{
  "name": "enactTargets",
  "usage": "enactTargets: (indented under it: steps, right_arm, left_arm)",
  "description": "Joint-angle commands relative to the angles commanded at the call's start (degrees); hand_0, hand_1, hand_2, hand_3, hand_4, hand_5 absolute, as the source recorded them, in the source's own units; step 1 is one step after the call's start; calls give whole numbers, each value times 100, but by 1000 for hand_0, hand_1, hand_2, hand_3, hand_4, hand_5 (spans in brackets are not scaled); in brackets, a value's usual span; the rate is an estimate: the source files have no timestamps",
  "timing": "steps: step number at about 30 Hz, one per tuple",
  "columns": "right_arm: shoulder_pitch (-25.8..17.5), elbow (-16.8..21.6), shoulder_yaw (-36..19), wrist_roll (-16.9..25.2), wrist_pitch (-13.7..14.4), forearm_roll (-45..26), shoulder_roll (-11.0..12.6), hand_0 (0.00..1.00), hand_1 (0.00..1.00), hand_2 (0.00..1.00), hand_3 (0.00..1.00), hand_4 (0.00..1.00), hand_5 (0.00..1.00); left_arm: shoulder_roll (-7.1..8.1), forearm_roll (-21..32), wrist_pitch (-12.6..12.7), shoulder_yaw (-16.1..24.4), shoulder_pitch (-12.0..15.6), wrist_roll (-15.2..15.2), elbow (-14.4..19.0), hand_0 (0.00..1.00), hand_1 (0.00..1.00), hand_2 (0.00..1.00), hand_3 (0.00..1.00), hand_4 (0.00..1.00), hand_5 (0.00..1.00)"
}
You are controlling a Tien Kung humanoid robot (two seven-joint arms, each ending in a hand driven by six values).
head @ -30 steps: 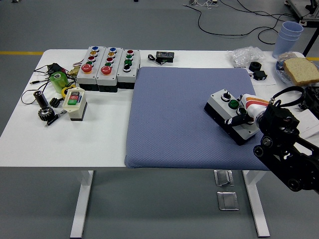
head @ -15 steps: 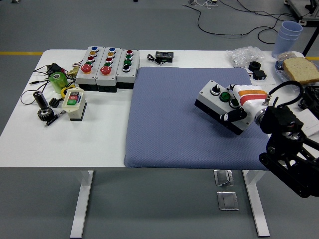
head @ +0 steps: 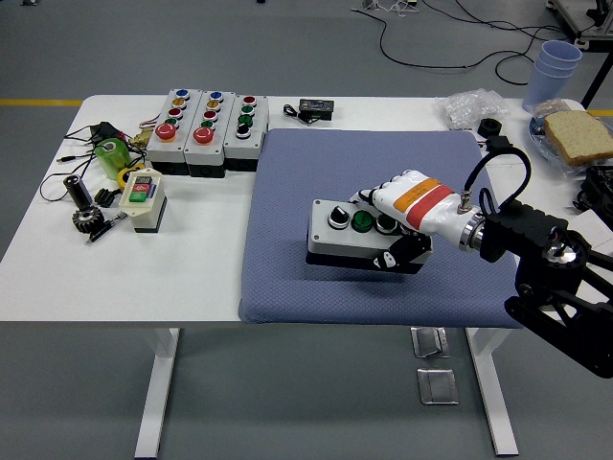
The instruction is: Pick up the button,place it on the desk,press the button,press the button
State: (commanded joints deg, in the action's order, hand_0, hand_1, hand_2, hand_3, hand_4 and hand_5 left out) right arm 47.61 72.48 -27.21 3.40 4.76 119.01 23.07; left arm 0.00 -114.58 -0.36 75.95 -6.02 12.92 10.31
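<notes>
A grey button box (head: 350,233) with a black base carries a black knob, a green button and one more button on top. My right hand (head: 402,222), white with an orange band, is shut on its right end and holds it over the middle of the blue mat (head: 316,163), low above it or on it, I cannot tell which. The thumb lies against the front side and the fingers curl over the top. The right arm (head: 546,264) comes in from the right edge. The left arm is out of view.
Three button boxes (head: 206,123) stand side by side at the back left. A small beige switch box (head: 143,196), a green item (head: 113,153), a gear and small parts lie left. Blue cups (head: 556,65), bread (head: 579,134) and a plastic bag (head: 474,105) sit back right.
My right hand has carried the grey button box leftward from the mat's right edge to its middle, turning it from a slant to lie level and parallel to the table's front edge.
</notes>
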Motion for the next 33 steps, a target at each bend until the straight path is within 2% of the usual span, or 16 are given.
enactTargets:
  steps: [3, 11, 14, 15, 20, 21, 33]
  right_arm:
    - [118, -57, 211, -21, -58, 78, -15, 137, 150, 397, 506, 678, 36]
    - [205, -324, 360, 10, -70, 119, -114, 154, 160, 404, 510, 683, 11]
    - [222, -450, 413, 66, -19, 143, -147, 154, 160, 404, 510, 683, 11]
    - [223, -460, 418, 71, -14, 145, -150, 206, 202, 434, 515, 701, 2]
    - [251, -557, 519, 119, 72, 166, -153, 206, 202, 434, 515, 701, 2]
    - [250, -572, 529, 111, 61, 172, -152, 218, 224, 458, 518, 709, 2]
    - [209, -674, 484, -33, -143, 124, -183, 227, 226, 462, 522, 710, 2]
  left_arm:
    - [0, 28, 4, 0, -5, -1, 0, 653, 639, 658, 558, 328, 847]
    - [0, 43, 6, -11, -10, -2, 0, 653, 640, 660, 558, 328, 845]
    - [0, 46, 5, -25, -10, -1, 0, 653, 640, 660, 558, 328, 845]
    - [0, 47, 5, -27, -10, -1, 0, 653, 640, 658, 558, 329, 846]
    - [0, 45, 2, -29, -14, 0, 0, 653, 640, 658, 558, 329, 846]
    - [0, 45, 2, -29, -14, 0, 0, 653, 640, 660, 558, 328, 846]
    - [0, 42, 4, -26, -13, 1, 0, 653, 640, 660, 558, 329, 846]
